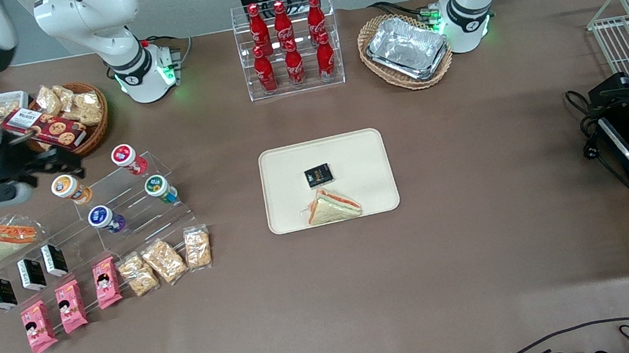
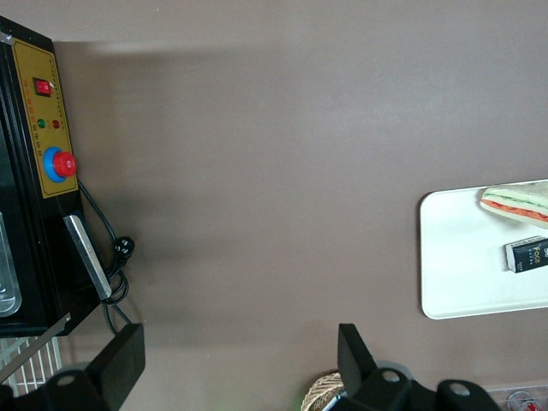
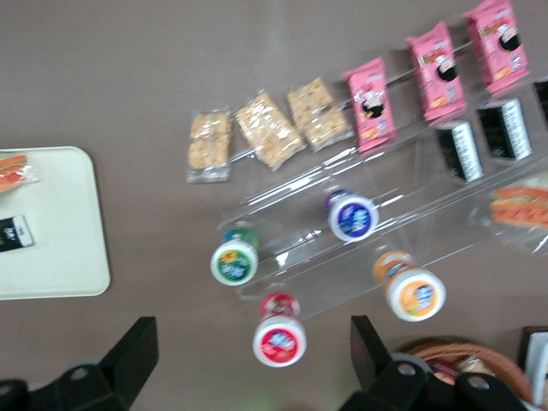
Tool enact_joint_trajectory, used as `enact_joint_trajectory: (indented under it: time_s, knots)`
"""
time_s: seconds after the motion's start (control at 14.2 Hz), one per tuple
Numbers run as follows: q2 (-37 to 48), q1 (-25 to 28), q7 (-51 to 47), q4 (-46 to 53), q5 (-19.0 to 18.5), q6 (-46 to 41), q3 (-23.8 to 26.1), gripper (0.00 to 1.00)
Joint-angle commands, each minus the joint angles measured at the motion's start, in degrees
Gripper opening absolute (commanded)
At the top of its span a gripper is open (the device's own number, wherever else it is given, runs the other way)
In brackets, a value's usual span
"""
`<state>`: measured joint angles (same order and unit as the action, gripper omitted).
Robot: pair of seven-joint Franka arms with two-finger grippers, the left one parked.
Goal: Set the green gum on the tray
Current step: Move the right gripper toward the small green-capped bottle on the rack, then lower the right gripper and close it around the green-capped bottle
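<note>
The green gum (image 1: 160, 189) has a green lid and teal body. It stands on the clear stepped display stand (image 1: 132, 205) toward the working arm's end of the table; it also shows in the right wrist view (image 3: 234, 261). The cream tray (image 1: 274, 163) lies mid-table and holds a sandwich (image 1: 333, 206) and a black packet (image 1: 318, 175); its rim also shows in the right wrist view (image 3: 60, 265). My gripper (image 1: 46, 164) hangs open and empty high above the stand, beside the snack basket. In the right wrist view the gripper (image 3: 253, 360) has its fingers wide apart, and the green gum lies clear of them.
The stand also holds a red-lidded canister (image 1: 128, 159), an orange-lidded one (image 1: 70, 189) and a purple-lidded one (image 1: 105, 219). Snack packs (image 1: 166, 259) lie nearer the camera. A wicker snack basket (image 1: 67, 114), a cola bottle rack (image 1: 287, 45) and foil trays (image 1: 407, 48) stand farther from the camera.
</note>
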<state>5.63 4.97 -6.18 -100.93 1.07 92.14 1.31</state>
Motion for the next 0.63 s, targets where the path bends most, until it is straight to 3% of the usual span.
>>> enact_joint_trajectory:
  time_s: [0.0,0.28,0.56]
  knots:
    - [9.65,7.14,-6.91,-12.88,0.07,5.86,-0.16,1.00]
    - [10.80,8.30,-6.74,-16.48,-0.01,7.70,-0.34,1.00]
    - [11.07,7.86,-6.12,-25.44,-0.10,18.04,-0.69,1.00]
